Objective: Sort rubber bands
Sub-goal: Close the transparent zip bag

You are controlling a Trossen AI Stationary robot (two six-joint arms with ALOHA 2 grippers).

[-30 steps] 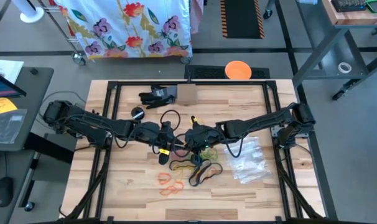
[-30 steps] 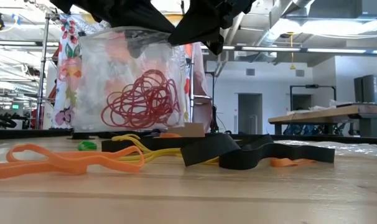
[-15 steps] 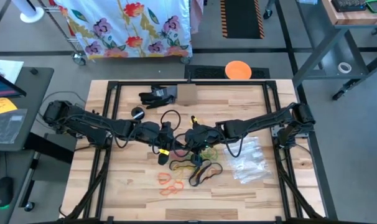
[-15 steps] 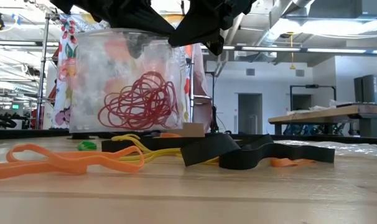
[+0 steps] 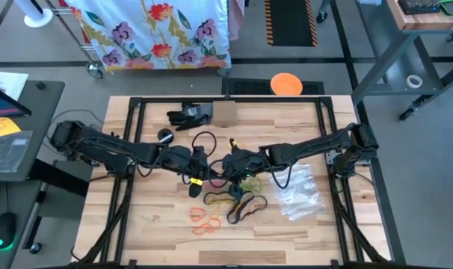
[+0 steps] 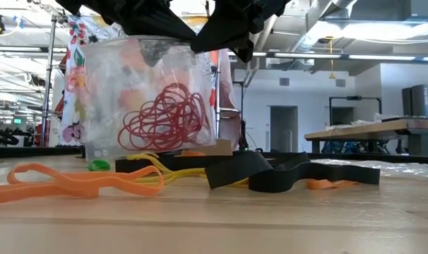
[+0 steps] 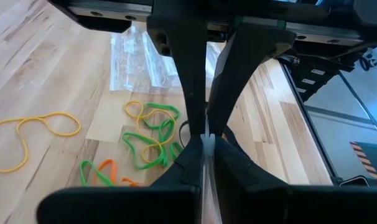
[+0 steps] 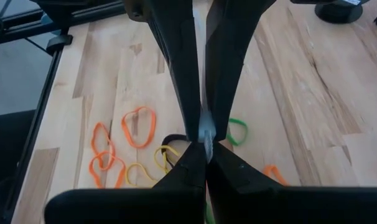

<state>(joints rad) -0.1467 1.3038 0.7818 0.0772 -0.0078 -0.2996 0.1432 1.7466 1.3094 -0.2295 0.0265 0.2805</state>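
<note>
Both arms reach inward to mid-worktop. The left tool [image 5: 199, 174] has its fingers pressed shut on a clear bag's edge, it seems. Just toward 3 o'clock of it, the right tool [image 5: 225, 173] pinches likewise, fingers [image 8: 187, 93] closed.

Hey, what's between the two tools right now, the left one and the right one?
A clear plastic bag with red rubber bands inside hangs between the left tool and right tool, each pinching its top edge. The low view shows it best.
</note>
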